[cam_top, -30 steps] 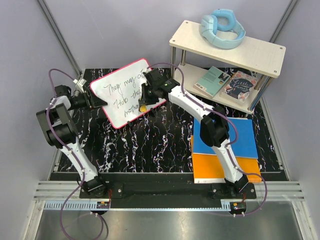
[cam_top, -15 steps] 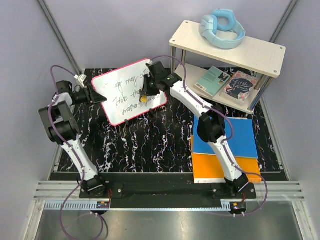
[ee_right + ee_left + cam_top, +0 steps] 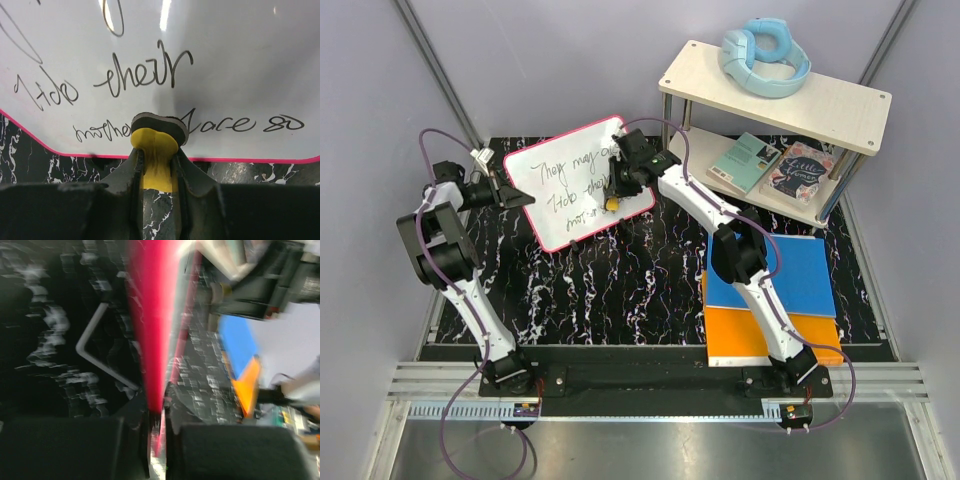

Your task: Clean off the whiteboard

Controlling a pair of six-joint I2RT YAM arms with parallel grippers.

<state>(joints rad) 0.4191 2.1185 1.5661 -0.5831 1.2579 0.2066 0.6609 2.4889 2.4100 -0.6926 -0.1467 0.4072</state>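
Note:
The whiteboard (image 3: 565, 190), white with a pink rim and black handwriting, lies tilted at the back left of the marbled table. My left gripper (image 3: 506, 190) is at the board's left edge. In the blurred left wrist view, my left gripper (image 3: 157, 412) is shut on the pink rim (image 3: 150, 340). My right gripper (image 3: 615, 190) is over the board's right part, shut on a yellow eraser (image 3: 612, 204). In the right wrist view the eraser (image 3: 156, 150) sits between the jaws of my right gripper (image 3: 157, 157). Its dark felt pad presses on the whiteboard (image 3: 225, 65), in the bottom line of writing.
A two-level shelf (image 3: 840, 105) stands at the back right with blue headphones (image 3: 765, 58) on top and books (image 3: 772, 168) below. Blue (image 3: 810, 280) and orange (image 3: 735, 335) flat rectangles lie under the right arm. A bent wire (image 3: 92, 360) shows beside the board.
My left gripper has closed on the whiteboard's left edge. The board has shifted and turned a little. The right gripper with the eraser has moved slightly up the board.

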